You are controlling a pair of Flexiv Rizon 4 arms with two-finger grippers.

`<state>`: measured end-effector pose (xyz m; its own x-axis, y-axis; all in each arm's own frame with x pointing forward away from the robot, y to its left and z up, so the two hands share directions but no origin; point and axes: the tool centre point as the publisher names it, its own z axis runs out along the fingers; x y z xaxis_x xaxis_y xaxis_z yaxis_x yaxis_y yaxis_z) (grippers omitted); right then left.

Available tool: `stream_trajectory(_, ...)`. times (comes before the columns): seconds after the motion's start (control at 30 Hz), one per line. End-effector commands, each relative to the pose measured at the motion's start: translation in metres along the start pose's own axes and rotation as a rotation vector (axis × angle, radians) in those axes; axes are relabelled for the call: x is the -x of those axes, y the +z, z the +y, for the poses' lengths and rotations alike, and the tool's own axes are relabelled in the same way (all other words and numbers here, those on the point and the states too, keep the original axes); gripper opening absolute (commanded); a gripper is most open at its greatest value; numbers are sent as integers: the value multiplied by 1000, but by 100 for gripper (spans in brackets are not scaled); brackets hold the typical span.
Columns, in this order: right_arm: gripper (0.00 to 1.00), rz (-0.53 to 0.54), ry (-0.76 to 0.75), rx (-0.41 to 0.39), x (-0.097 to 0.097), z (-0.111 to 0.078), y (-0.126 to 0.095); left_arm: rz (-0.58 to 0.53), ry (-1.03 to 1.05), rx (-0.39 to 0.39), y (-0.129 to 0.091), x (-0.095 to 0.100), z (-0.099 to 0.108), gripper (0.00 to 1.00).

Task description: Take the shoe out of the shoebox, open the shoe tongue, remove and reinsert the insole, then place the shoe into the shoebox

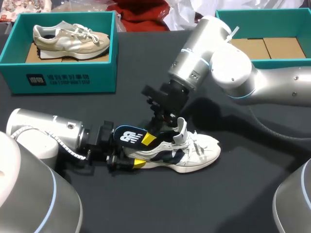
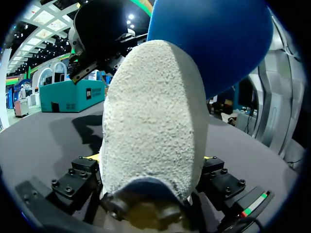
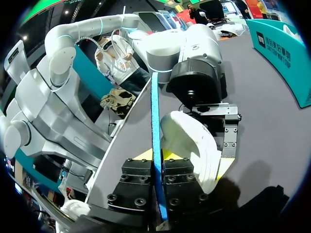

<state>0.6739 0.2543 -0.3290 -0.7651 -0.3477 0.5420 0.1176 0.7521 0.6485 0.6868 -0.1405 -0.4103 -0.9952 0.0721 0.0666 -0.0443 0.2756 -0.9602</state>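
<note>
Heel of white shoe toward 9 o'clock, squeezed from both sides by left gripper. Shoe stands on sole at centre of black table, toe to 3 o'clock. Above heel, blue insole sticks out toward 9 o'clock; right gripper closed narrow on its edge. At 1 o'clock teal shoebox; at 11 o'clock we see second teal box, beige shoe inside.

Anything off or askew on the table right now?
Only the blue insole: it juts out over the heel of the white shoe, half out, pinched in the right gripper. The left gripper clamps the heel. That fits the insole step; no damage or spill shows.
</note>
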Motion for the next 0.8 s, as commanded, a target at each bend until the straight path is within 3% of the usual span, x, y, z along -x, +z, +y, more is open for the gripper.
stream_trajectory(0.03,0,-2,-13,-12,-1,9,4,0,0,1,1,1,3,0)
stream_trajectory(0.33,0,-87,-112,-69,-22,49,1,0,0,1,1,1,3,0)
stream_trajectory(0.8,0,-88,-112,-50,-21,51,6,0,0,1,1,1,3,0)
